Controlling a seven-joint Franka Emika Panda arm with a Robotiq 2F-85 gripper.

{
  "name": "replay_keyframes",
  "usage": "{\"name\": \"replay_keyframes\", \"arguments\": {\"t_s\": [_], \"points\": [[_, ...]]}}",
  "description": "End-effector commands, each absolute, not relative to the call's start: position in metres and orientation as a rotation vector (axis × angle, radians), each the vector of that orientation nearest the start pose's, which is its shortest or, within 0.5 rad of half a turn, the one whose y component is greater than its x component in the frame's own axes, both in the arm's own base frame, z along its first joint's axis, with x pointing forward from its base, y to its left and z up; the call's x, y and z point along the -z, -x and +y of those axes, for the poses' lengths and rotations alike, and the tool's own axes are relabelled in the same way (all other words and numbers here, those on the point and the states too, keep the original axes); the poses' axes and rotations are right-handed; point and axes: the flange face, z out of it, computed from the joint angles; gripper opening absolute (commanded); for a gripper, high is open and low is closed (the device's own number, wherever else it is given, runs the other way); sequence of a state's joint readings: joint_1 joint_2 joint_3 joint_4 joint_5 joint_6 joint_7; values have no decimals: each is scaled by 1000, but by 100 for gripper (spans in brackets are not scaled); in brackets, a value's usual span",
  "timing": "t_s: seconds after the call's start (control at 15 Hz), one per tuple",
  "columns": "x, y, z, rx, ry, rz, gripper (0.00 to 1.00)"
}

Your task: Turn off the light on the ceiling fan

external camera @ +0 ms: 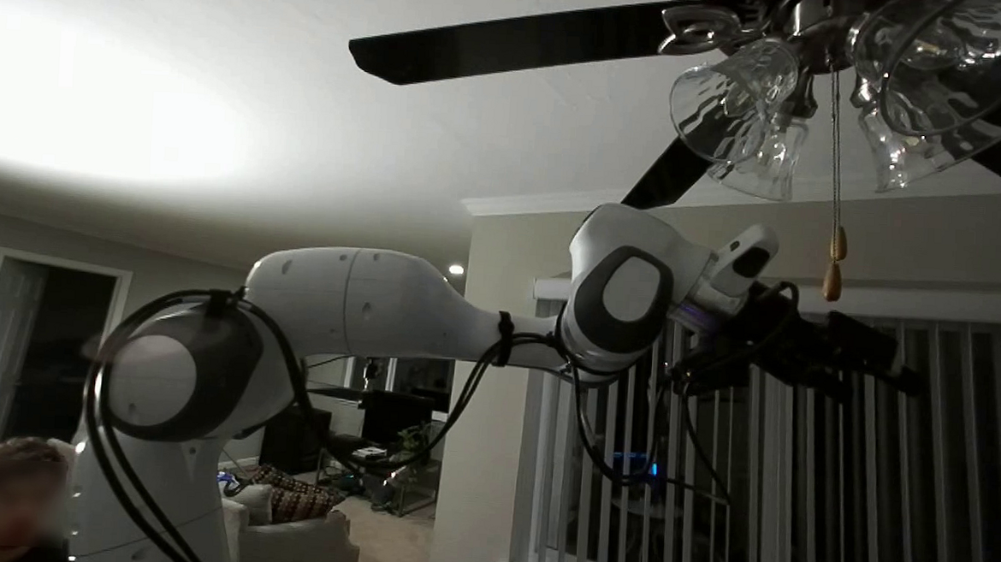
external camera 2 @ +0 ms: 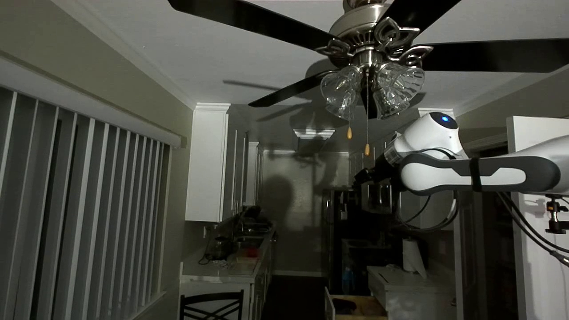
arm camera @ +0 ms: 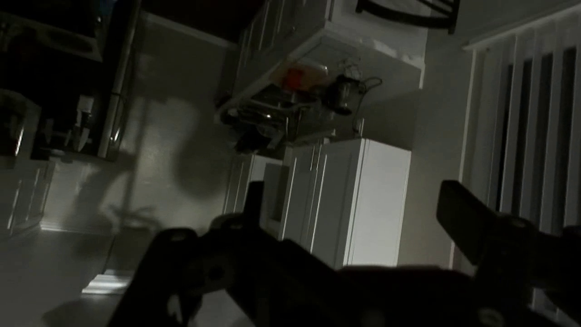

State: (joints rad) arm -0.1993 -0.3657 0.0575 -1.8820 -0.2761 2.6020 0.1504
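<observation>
While the ceiling fan [external camera 2: 362,24] and its glass-shaded light [external camera 2: 391,86] hang up and to the right of the near corner of the kitchen countertop [external camera 2: 242,269] in an exterior view, we find the light unlit and judge the switching-off probably done. Two pull chains [external camera: 836,153] with teardrop knobs [external camera: 832,281] dangle free. Below them, the Robotiq gripper [arm camera: 351,194] has its fingers [arm camera: 463,218] wide apart with nothing between; perhaps only backing away remains.

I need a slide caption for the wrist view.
Upside-down shot: open, empty jaws, white cabinet beyond, vertical blinds at right.
</observation>
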Motion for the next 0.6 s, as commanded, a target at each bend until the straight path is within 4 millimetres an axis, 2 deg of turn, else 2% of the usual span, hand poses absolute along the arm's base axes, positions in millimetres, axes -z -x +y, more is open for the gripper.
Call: {"name": "replay_keyframes", "arguments": {"t_s": [0.0,0.53], "points": [[-773,-476,-61,1624,3040,155,100],[-772,-479,-59,1614,3008,203,100]]}}
